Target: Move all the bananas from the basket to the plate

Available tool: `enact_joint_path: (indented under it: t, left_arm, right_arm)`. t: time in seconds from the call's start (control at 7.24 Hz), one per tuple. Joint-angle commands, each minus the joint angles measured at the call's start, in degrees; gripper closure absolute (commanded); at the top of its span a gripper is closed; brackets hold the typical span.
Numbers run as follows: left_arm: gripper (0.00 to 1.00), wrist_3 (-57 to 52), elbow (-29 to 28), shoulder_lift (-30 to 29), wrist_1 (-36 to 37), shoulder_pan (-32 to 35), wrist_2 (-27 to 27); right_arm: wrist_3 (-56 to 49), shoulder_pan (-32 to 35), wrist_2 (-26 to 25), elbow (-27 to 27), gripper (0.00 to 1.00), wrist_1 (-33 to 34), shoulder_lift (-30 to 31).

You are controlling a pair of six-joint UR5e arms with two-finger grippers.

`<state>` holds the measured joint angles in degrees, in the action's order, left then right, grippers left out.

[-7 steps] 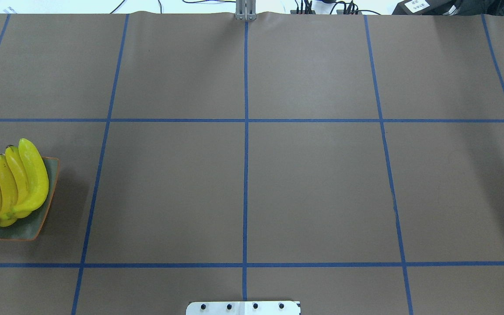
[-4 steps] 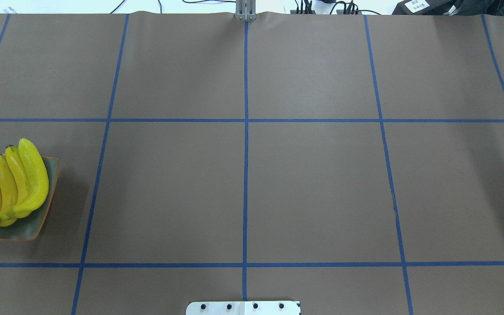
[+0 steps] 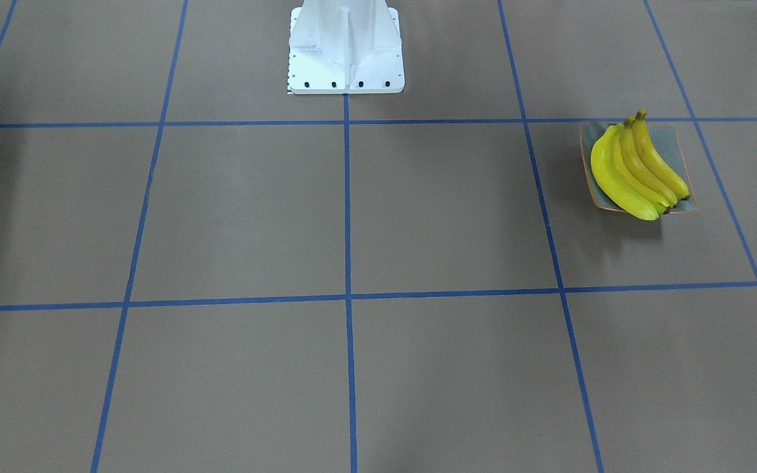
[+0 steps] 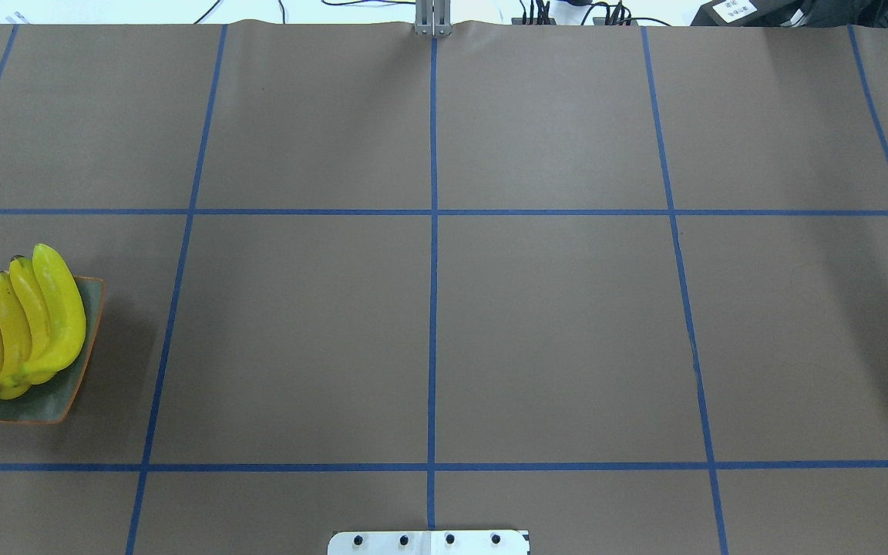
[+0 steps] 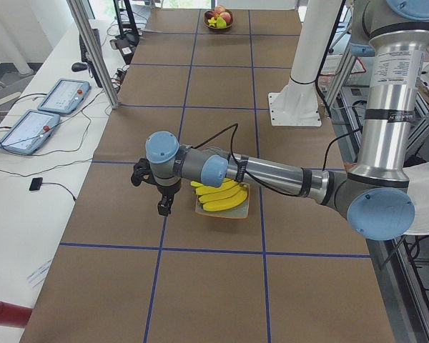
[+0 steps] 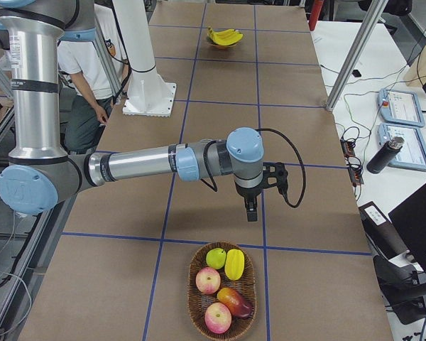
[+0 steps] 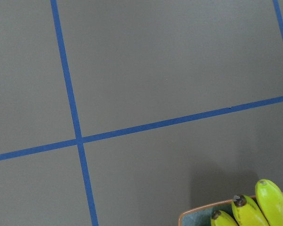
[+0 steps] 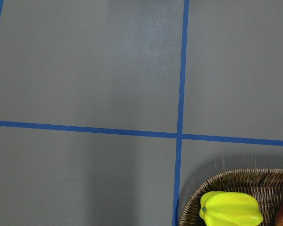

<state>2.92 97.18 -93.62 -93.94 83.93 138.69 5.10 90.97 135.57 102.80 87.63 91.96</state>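
The bananas (image 4: 24,324), one bunch of four, lie flat across the plate (image 4: 66,402) at the left end of the tabletop (image 4: 552,331), the stem end poking over one corner. Resting on their curved sides like that they look settled, so I'd judge the job finished. The basket (image 6: 191,295) sits well apart at the right end. In it I make out a starfruit (image 6: 233,264), apples and other fruit, but no banana.

Only the side cameras catch more than a bit of the arms. The left tool (image 5: 164,206) hangs in the air near the plate, and the right tool (image 6: 250,211) hangs near the basket, short of its rim. Each is clear of the fruit, probably so as not to knock anything. I see nothing held in either, and their jaws stand wide open.

The overhead view shows the plate and bunch plainly, yet neither arm nor basket. The right wrist camera adds the wicker rim and the starfruit close up.
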Motion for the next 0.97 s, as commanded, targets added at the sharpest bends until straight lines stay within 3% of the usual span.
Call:
enact_joint_path:
  t: [0.0,0.83]
  left_arm:
    - [0.0,0.07,-0.67,-0.16,0.07,0.09,-0.87]
    - [0.0,-0.02,-0.14,-0.16,0.07,0.7,-1.66]
  right_arm:
    - [0.0,0.0,-0.12,-0.23,0.0,0.0,0.06]
    - [0.09,0.0,0.31,0.82,0.0,-0.61,1.47]
